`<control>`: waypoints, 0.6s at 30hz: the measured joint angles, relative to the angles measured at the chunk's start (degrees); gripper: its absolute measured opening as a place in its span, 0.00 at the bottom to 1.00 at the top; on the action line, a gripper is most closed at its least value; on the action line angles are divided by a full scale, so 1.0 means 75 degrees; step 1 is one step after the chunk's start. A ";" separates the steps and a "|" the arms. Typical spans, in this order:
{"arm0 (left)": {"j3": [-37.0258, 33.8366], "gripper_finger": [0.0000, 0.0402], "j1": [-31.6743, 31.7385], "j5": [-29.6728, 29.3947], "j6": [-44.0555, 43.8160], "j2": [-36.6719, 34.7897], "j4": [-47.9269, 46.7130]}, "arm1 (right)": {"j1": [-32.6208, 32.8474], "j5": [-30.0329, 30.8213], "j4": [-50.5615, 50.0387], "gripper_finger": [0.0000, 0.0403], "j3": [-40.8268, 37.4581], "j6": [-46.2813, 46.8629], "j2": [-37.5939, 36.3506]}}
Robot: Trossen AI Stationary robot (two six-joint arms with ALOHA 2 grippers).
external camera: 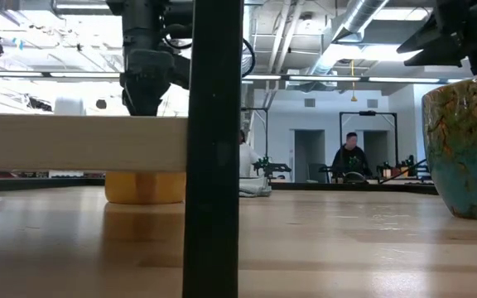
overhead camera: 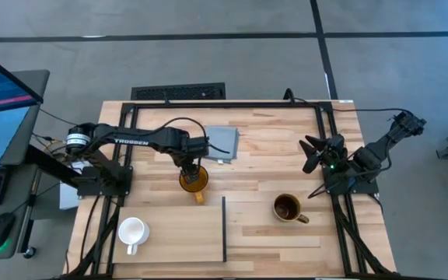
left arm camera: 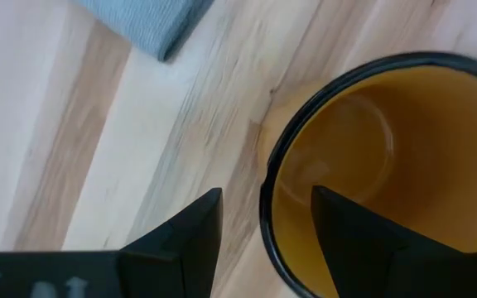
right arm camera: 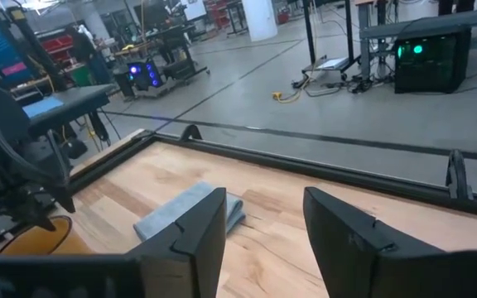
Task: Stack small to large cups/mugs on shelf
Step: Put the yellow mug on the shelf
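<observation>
**A:** Your shelf (overhead camera: pixel 181 233) is lying along the worktop's front edge, its black strip (overhead camera: pixel 224 229) running front to back at mid-width. The dark brown mug (overhead camera: pixel 288 208) is standing right of that strip, toward the right edge, handle pointing right.

**B:** And the yellow-amber mug (overhead camera: pixel 194 180)?

**A:** It's sitting near the worktop's centre, just in front of the grey-blue pad (overhead camera: pixel 222 143). Your left gripper (overhead camera: pixel 192 169) is reaching down over it, fingers parted and straddling the rim: one finger (left arm camera: pixel 350 228) inside, the other outside. Whether they're pressing the wall, I can't quite tell.

**B:** The right one?

**A:** Your right gripper (overhead camera: pixel 311 154) is waiting near the right edge, fingers apart, carrying nothing.

**B:** The white mug (overhead camera: pixel 131 231)?

**A:** It's standing on the shelf by the front-left corner.
</observation>
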 joint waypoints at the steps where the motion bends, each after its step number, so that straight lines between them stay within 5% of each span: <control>1: 0.0000 0.44 0.0000 -0.0003 0.0036 0.0000 0.0071 | 0.0000 0.0000 0.0000 0.46 0.0000 -0.0001 0.0000; 18: -0.0032 0.44 0.0023 0.0005 0.0167 0.0760 0.0126 | -0.0002 -0.0032 0.0004 0.46 0.0000 -0.0021 0.0003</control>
